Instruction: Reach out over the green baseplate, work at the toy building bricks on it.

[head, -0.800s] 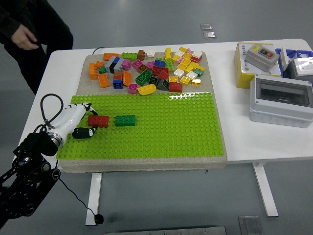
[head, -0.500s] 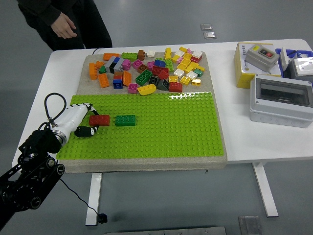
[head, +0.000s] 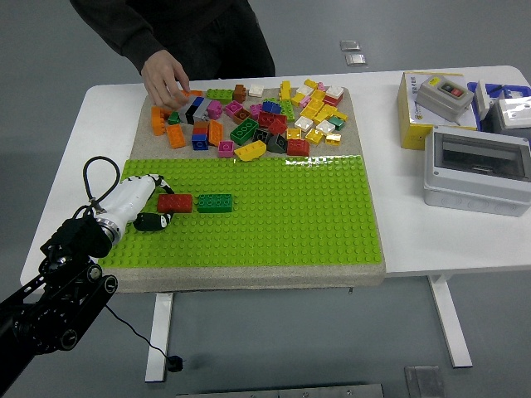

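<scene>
A green baseplate [head: 274, 211] covers the near half of a beige board. On its left part a red brick [head: 175, 202] and a dark green brick [head: 215, 202] sit side by side, touching. My left hand [head: 150, 201], white with dark fingertips, lies on the plate just left of the red brick, fingers curled against that brick's left end, thumb below it. Whether they grip it I cannot tell. A person's hand [head: 166, 80] reaches into the loose brick pile [head: 249, 116] at the board's far left. My right arm is out of view.
A yellow box with a grey switch [head: 431, 104] and a grey enclosure [head: 477, 170] stand on the white table [head: 431, 236] at right. The board's [head: 365, 124] far half carries several loose coloured bricks.
The person stepped in from the far left and put a hand into the brick pile. My left hand, with the red and green bricks beside it, shifted slightly right.
</scene>
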{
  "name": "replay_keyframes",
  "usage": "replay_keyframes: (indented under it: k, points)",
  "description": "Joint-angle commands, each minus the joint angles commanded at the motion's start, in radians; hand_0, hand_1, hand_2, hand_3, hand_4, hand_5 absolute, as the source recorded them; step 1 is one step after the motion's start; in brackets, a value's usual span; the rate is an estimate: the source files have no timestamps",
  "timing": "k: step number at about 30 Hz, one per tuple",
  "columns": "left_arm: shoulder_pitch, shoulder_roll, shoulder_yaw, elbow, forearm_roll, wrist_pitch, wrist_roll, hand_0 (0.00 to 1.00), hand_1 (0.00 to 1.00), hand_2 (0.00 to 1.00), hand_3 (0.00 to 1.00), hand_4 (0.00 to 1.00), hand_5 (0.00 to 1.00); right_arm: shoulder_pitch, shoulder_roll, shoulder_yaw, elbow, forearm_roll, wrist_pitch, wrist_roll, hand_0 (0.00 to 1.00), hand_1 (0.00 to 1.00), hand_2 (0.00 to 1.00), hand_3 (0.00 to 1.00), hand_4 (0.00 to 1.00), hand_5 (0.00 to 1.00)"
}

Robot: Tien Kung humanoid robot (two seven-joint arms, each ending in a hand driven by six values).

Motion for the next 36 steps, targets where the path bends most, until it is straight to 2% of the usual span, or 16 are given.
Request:
replay_keyframes:
  k: [26, 36]
  points:
    - [0.0, -0.017, -0.017, -0.013, 0.001, -0.001, 0.002, 0.995, 0.922, 0.916, 0.567, 0.607, 0.191, 0.002, 0.001, 0.005, 0.0, -0.006, -0.002, 0.0, 0.692, 0.627, 0.627, 0.708, 0.316, 0.919]
    - [-0.001, -0.024, -0.004, -0.005, -0.007, -0.003, 0.001, 0.995, 0.923, 0.915, 0.569, 0.607, 0.193, 0.003, 0.001, 0.003, 0.0, -0.011, -0.003, 0.002, 0.692, 0.627, 0.627, 0.708, 0.318, 0.92]
